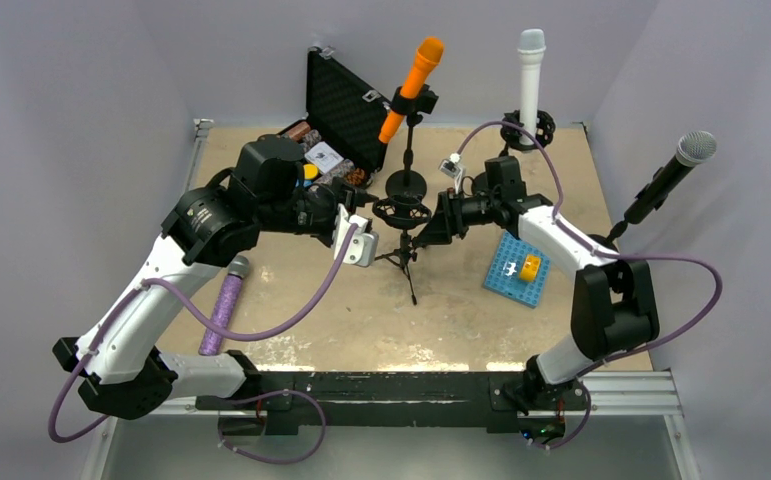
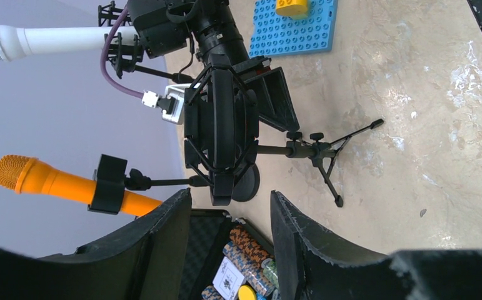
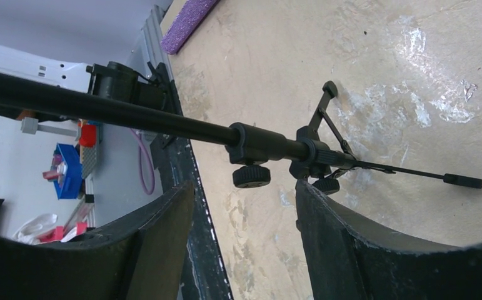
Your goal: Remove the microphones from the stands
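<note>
The left arm (image 1: 151,290) stands up from its base at seven o'clock and leans toward one o'clock. Its wrist points the left claw (image 1: 366,232) toward three o'clock, fingers (image 2: 157,244) parted with a clear gap. The right arm (image 1: 611,300) stands at five o'clock, elbow bent, and its forearm aims the right claw (image 1: 433,222) toward nine o'clock, fingers (image 3: 163,237) likewise spread. The claws face each other, apart.

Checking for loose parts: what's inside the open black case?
The case holds stacked poker chips, a white card and something yellow; the left arm hides the rest.
</note>
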Available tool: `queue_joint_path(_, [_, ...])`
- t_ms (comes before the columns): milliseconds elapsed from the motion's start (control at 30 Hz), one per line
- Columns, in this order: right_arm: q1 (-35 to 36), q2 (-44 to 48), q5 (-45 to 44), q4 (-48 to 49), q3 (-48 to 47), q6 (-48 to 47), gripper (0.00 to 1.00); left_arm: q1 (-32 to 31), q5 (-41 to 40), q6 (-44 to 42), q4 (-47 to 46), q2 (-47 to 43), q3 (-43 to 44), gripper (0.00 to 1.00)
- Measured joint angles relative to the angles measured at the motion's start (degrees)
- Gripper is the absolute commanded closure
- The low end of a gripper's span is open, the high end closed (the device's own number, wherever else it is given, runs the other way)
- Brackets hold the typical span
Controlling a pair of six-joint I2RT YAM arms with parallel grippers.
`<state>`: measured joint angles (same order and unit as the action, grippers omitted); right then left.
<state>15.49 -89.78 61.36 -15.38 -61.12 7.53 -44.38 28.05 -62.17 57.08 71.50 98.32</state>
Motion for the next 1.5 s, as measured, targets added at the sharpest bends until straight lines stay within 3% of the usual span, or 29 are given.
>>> queue_joint_path(267, [0.3, 2.5, -0.3, -0.1, 1.1, -1.6, 0.36, -0.4, 0.1, 0.0, 0.6, 0.1, 0.0, 0.55])
queue_joint_path(533, [0.3, 6.5, -0.7, -0.7, 3.7, -5.8, 0.36, -0.6, 0.0, 0.0, 1.9, 2.2, 2.7, 0.71])
queue_joint_path(900, [0.5, 13.0, -2.4, -1.3, 6.6, -11.6, 0.35, -0.7, 0.0, 1.6, 3.8, 3.1, 5.3, 0.82])
queue_joint_path(1033, [1.0, 13.0, -3.5, -1.4, 6.5, -11.6, 0.34, -0.7, 0.0, 2.1, 3.8, 3.1, 5.3, 0.8])
queue_joint_path(1133, [1.3, 13.0, -3.8, -2.4, 5.7, -12.1, 0.34, -0.7, -0.2, 2.9, 3.3, 2.8, 5.0, 0.62])
queue_joint_path(1200, [1.4, 13.0, -3.9, -3.2, 4.9, -12.6, 0.34, -0.7, -0.4, 3.4, 2.1, 2.3, 3.9, 0.6])
queue_joint_path(1500, [1.4, 12.9, -4.9, -5.0, 4.2, -12.0, 0.32, -1.7, -2.2, 4.2, -5.6, 0.4, -2.5, 0.84])
